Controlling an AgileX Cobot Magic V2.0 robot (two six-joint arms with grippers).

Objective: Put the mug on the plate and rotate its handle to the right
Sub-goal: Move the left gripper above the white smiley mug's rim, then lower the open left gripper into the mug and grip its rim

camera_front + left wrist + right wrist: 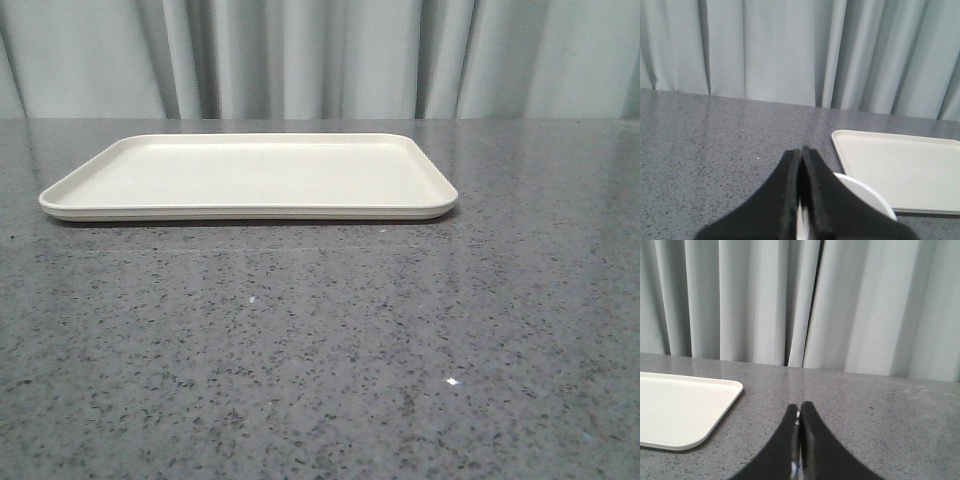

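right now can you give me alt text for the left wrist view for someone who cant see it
The left end effector, black and shut on a white rounded object, points over a grey speckled table toward pale curtains. The object, probably the mug, peeks out behind the fingers, close to the near edge of the bare cream plate.

Both grippers' jaws closed.

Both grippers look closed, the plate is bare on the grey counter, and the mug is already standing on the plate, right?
Not quite. The mug is not on the plate: the front view shows the plate bare, and the left wrist view shows a white rim beside the plate, held in the left gripper, probably the mug. The rest holds: left gripper and right gripper are closed, over the grey counter.
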